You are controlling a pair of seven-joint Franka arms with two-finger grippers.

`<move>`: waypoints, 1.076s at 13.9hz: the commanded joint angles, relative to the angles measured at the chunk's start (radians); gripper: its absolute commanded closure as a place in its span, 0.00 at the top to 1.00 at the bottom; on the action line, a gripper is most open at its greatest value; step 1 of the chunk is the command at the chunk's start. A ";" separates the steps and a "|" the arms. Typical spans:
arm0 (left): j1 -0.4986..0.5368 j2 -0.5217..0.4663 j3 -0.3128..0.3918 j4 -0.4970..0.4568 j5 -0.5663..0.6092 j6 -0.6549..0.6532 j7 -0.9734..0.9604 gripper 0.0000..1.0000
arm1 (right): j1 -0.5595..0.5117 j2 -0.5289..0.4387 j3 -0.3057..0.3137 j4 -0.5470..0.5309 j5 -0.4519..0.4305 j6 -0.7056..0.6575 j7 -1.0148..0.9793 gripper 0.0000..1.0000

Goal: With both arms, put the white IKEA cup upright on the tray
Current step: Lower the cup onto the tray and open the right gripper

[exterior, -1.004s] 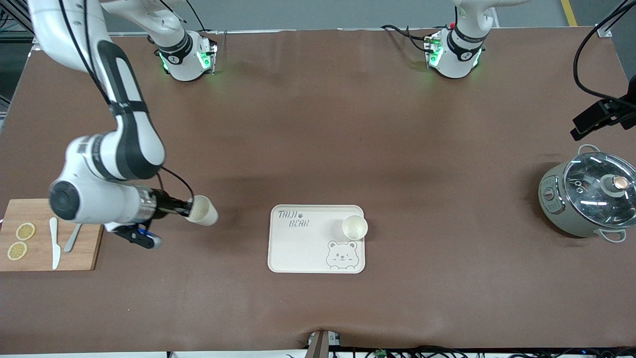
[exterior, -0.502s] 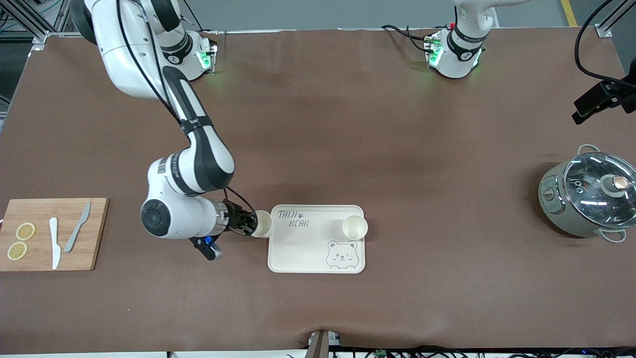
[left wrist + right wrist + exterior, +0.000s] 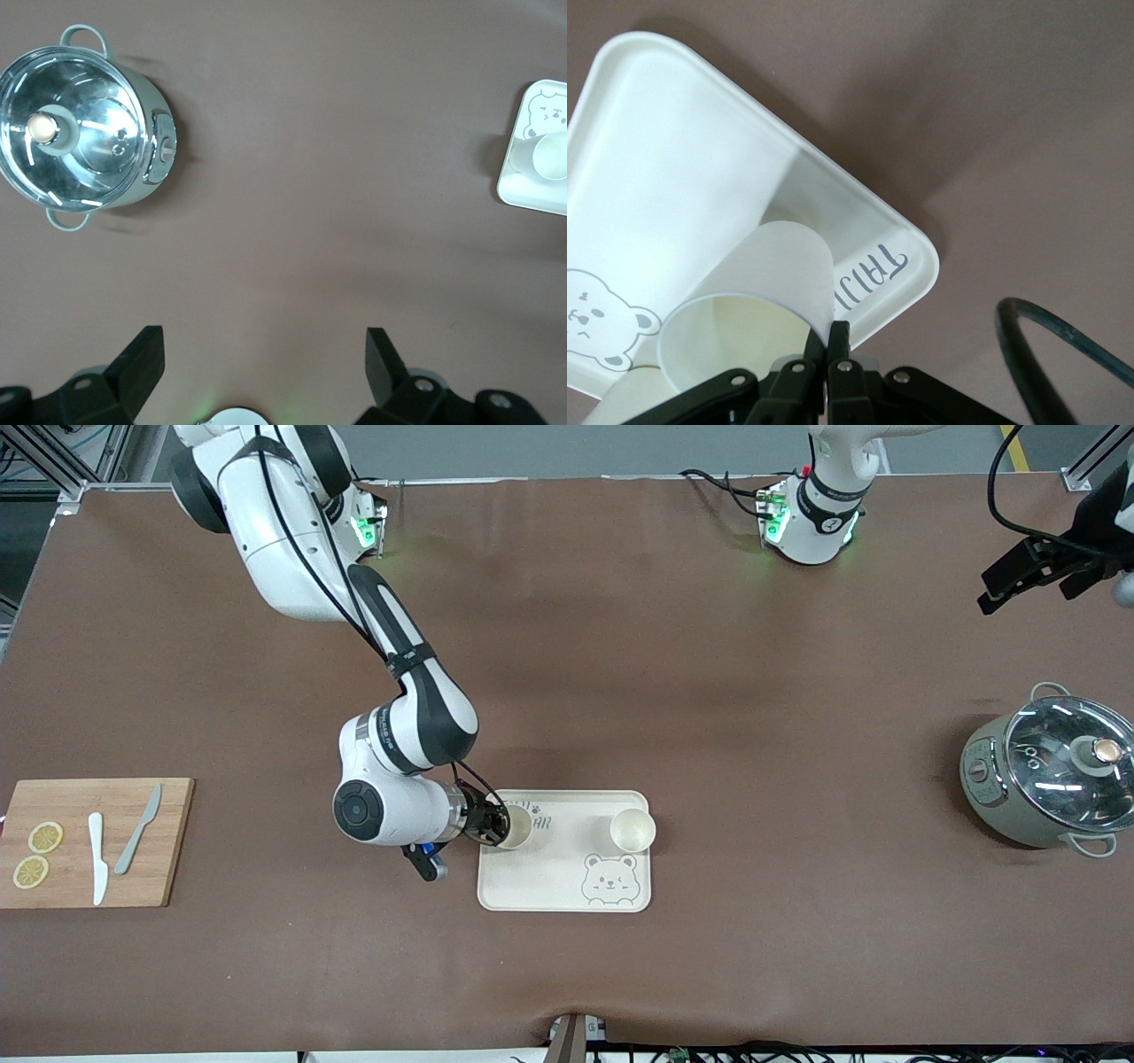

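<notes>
Since a moment ago the right arm has swung in from the cutting board (image 3: 89, 841) end, and the right gripper (image 3: 493, 825) now holds its cup (image 3: 516, 825) over the tray (image 3: 540, 877), above the corner with the lettering. Its jaws are pinched tight on the cup's rim, one finger inside and one outside, as the right wrist view shows. A second cup (image 3: 633, 830) stands upright on the tray near the bear drawing (image 3: 609, 880). Meanwhile the left gripper (image 3: 266, 354) waits high above bare table near the pot (image 3: 1045, 781), jaws spread wide and empty.
</notes>
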 commanded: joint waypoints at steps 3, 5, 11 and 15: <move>0.001 -0.022 -0.021 -0.053 -0.011 0.062 0.052 1.00 | 0.001 0.022 0.005 0.017 0.007 -0.009 0.021 1.00; 0.004 -0.017 -0.021 -0.038 -0.014 0.062 0.053 1.00 | 0.005 0.019 0.003 0.013 -0.035 -0.009 0.019 1.00; 0.005 -0.020 -0.024 -0.023 -0.011 0.061 0.151 1.00 | -0.076 -0.070 0.002 0.091 -0.088 -0.203 0.012 1.00; 0.004 -0.009 -0.024 -0.022 -0.020 0.073 0.142 1.00 | -0.149 -0.162 -0.006 0.135 -0.091 -0.370 -0.008 1.00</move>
